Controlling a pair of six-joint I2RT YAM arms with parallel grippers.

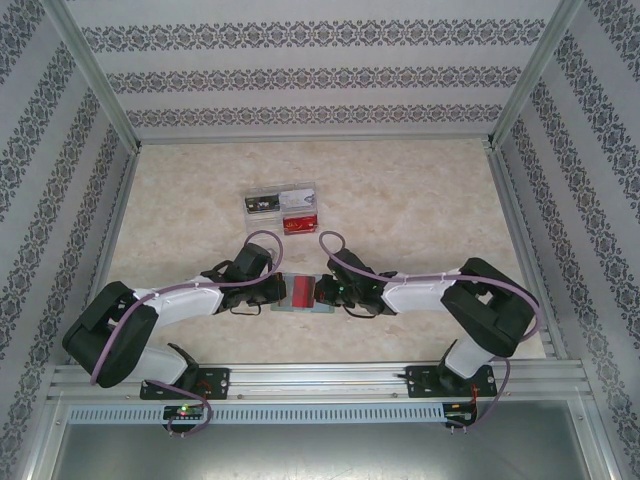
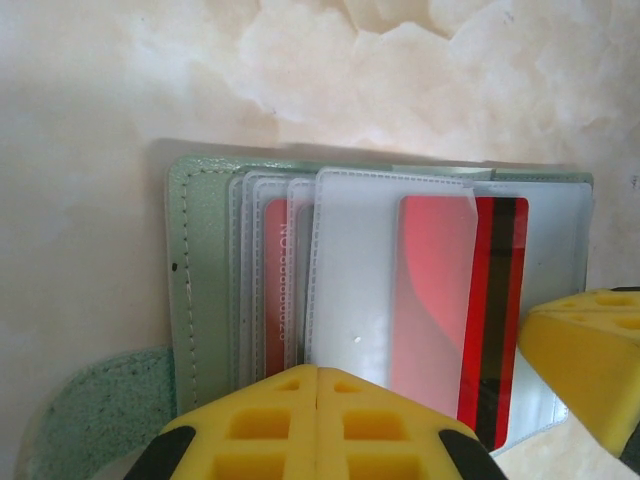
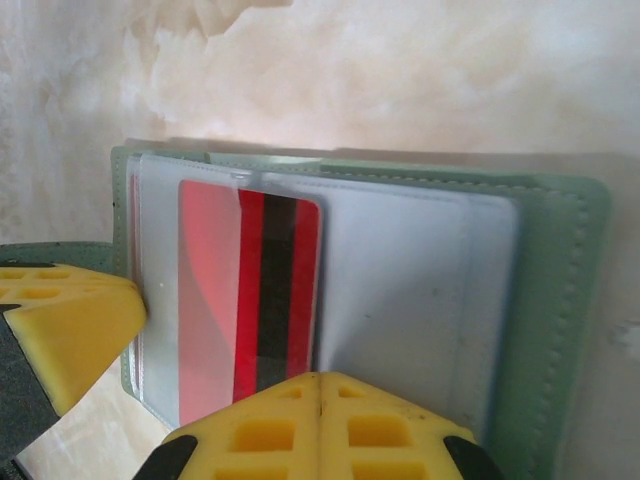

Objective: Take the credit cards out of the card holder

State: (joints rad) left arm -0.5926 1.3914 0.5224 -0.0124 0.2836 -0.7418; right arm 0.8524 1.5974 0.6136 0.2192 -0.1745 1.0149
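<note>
Now the card holder [image 2: 205,290] lies open on the surface [image 1: 400,200]. The left gripper [image 2: 318,420] and right gripper [image 3: 320,425], both pinched closed, sit at its edge. Its red credit card [image 3: 250,300] has a long side facing the right one, the nearer.

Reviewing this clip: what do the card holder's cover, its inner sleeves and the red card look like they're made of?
Card holder cover: probably soft faux leather, pale green, with a fine grain and a stitched edge.
Inner sleeves: clear flexible plastic, glossy, with welded seam lines along the edges.
Red card: likely rigid glossy plastic, flat with crisp rounded corners and a dark stripe running along it.
</note>
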